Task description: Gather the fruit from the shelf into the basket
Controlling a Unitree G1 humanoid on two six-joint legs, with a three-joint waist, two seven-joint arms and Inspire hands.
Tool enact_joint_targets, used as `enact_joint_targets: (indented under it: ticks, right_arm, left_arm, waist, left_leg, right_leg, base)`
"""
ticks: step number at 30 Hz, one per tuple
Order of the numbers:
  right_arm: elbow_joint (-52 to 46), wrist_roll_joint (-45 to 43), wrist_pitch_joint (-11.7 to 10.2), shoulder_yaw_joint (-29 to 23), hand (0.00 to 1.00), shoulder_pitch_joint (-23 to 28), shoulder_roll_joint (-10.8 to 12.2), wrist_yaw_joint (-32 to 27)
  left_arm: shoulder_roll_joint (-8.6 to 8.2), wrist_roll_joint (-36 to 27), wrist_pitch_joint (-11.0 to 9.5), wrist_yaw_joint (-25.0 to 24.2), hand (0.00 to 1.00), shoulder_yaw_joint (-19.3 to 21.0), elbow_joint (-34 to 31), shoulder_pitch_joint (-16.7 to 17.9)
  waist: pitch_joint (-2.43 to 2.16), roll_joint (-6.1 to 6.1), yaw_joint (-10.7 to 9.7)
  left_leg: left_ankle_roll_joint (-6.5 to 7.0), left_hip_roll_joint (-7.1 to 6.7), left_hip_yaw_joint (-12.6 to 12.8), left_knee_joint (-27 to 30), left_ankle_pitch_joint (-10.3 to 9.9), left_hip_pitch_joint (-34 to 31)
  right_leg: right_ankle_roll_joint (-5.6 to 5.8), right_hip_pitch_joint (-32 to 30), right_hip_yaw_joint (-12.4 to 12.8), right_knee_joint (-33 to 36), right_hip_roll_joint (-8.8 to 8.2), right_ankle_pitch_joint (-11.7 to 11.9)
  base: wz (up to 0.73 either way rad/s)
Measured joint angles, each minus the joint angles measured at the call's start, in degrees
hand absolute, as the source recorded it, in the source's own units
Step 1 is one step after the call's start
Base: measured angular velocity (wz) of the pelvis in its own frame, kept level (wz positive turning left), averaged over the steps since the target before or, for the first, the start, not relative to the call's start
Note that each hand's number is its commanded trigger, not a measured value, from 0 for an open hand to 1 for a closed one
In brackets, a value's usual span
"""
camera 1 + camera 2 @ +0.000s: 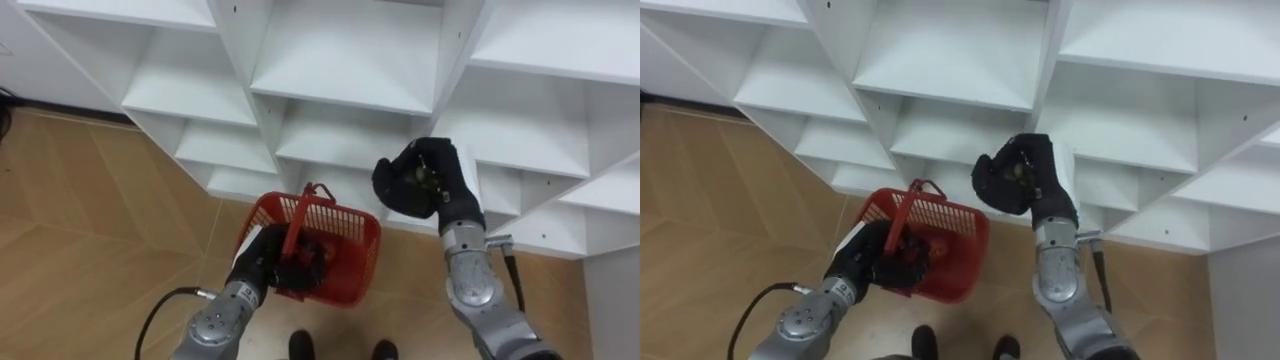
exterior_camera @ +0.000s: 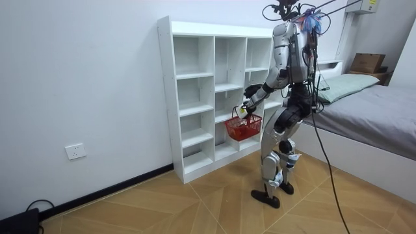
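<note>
Standing upright on the wooden floor, close before the white closet, with a bed off at the room view's right. Holding, low and to the left, the red basket by its handle, left hand curled round that handle down near the rim, basket hanging just out from the lower shelves. Carrying inside, next to that hand, a dark reddish thing, too covered to name. Lifted further right, above and beside the basket's right edge, the right hand, palm turned toward the head, fingers closed round a small greenish-yellow fruit, well clear of the shelf boards behind. Judged from this: fruit already out of the closet and on its way, the drop into the basket not yet made. Next move probably calls for bringing the right hand left and down over the basket's open mouth, aiming for the right half so as to miss the upright handle and the left hand, keeping the basket level meanwhile, and loosening the fingers only once low over the mouth, lest the fruit bounce off the rim onto the floor.
</note>
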Motion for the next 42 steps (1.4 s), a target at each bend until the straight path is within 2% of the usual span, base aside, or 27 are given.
enact_joint_targets:
  ticks: [6, 14, 21, 32, 33, 34, 35, 37, 42]
  right_arm:
    - [-1.02, -2.98, 0.0, 1.38, 1.0, 1.9, 1.52, 2.62]
    - [-3.34, -3.78, 0.02, 3.4, 1.0, 3.75, 1.41, 3.31]
    - [-3.34, -3.13, 0.02, 6.11, 1.0, 4.37, 1.17, 6.17]
    - [-3.42, -3.93, 0.14, 6.03, 1.0, 4.62, 1.09, 8.86]
    - [-3.42, -4.06, 0.15, 5.6, 0.89, 4.67, 1.08, 8.97]
    - [-3.43, -4.13, 0.15, 5.56, 0.62, 4.68, 1.07, 9.02]
    - [-3.43, -4.12, 0.14, 5.57, 0.53, 4.7, 1.07, 9.07]
    - [-3.43, -4.12, 0.14, 5.55, 0.02, 4.81, 1.07, 9.39]
    - [-4.01, -4.11, 0.04, 5.28, 0.0, 4.79, 1.06, 9.18]
  left_arm:
    - [-0.13, -0.04, -0.33, -0.02, 1.0, -0.05, -1.92, 0.49]
    - [-0.55, -0.07, -0.33, -0.01, 1.0, -0.2, -2.28, 0.59]
    - [-1.34, -0.03, -0.33, -0.22, 1.0, -0.66, -2.34, 0.59]
    - [-1.8, -0.11, -0.33, -1.48, 1.0, -1.84, -4.48, 1.32]
    - [-1.77, -0.1, -0.33, -1.71, 1.0, -1.84, -4.51, 1.41]
    - [-1.77, -0.1, -0.33, -2.04, 1.0, -1.86, -4.63, 1.59]
    - [-1.78, -0.12, -0.33, -2.35, 1.0, -1.86, -4.69, 1.68]
    - [-1.73, -0.12, -0.33, -2.83, 1.0, -1.88, -4.7, 1.85]
    - [-1.69, -0.19, -0.33, -4.11, 1.0, -2.26, -4.7, 2.04]
  waist:
    - [-0.03, 0.04, -0.09]
    - [-0.09, 0.14, -0.09]
    - [-0.07, 0.47, 0.19]
    - [-0.08, 0.73, 0.19]
    - [-0.08, 0.73, -0.04]
    - [-0.08, 0.74, -0.01]
    - [-0.08, 0.73, -0.04]
    - [-0.08, 0.74, -0.06]
    - [-0.09, 0.76, -0.08]
  left_leg:
    - [0.0, 0.01, 0.22, -0.02, 0.0, 0.09]
    - [0.01, 0.01, 0.22, 0.02, 0.0, 0.12]
    - [-0.02, 0.04, 0.17, 0.08, -0.03, -0.14]
    - [-0.02, 0.04, -0.02, 0.26, -0.04, -0.97]
    - [-0.02, 0.02, -0.02, 0.17, -0.04, -0.97]
    - [-0.02, -0.01, -0.03, 0.07, -0.04, -0.97]
    - [-0.03, -0.01, -0.03, 0.04, -0.04, -0.97]
    - [-0.02, -0.02, -0.03, 0.0, -0.04, -0.97]
    - [-0.03, 0.01, 0.0, -0.03, -0.04, -0.99]
  right_leg:
    - [-0.02, -0.13, 0.07, 0.13, -0.07, 0.02]
    - [-0.05, -0.14, 0.05, 0.17, -0.09, 0.08]
    - [-0.06, -0.35, 0.01, 0.18, -0.06, 0.07]
    - [-0.06, -0.96, -0.15, 0.14, -0.06, 0.07]
    - [-0.05, -0.98, -0.15, 0.13, -0.06, 0.06]
    - [-0.04, -1.02, -0.13, 0.13, -0.07, 0.05]
    - [-0.04, -1.02, -0.13, 0.11, -0.07, 0.05]
    - [-0.04, -1.02, -0.11, 0.06, -0.07, 0.05]
    - [-0.03, -0.93, -0.05, -0.22, 0.03, 0.06]
  base:
    - [0.0]
    - [0.0]
    - [0.0]
    - [0.01]
    - [0.0]
    - [0.0]
    - [0.0]
    - [0.0]
    - [0.0]
